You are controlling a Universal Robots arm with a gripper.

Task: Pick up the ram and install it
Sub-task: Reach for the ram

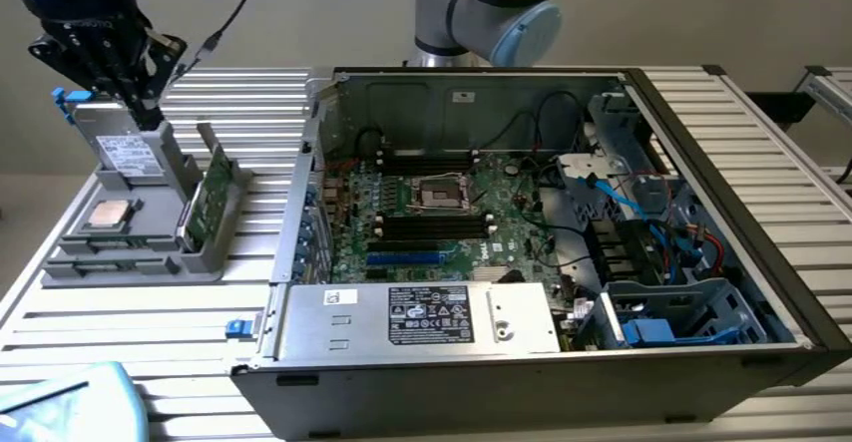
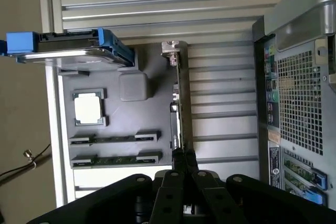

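The ram [image 1: 200, 201] is the two slim green sticks in low slots of the grey holder tray [image 1: 134, 262], at its near end in the exterior view. In the wrist view the ram [image 2: 181, 103] lies crosswise at the tray's lower left. My gripper [image 1: 144, 113] hangs above the tray's right side, by the upright expansion card, with its black fingers together. In the wrist view the gripper [image 2: 182, 157] is shut with nothing in it, its tips in line with the card's near end.
The tray also holds a silver processor chip [image 2: 87, 107], an upright expansion card and a hard drive with blue clips [image 2: 68, 45]. The open computer case [image 1: 533, 213] with its motherboard and black memory slots [image 1: 426, 224] lies at the exterior view's right.
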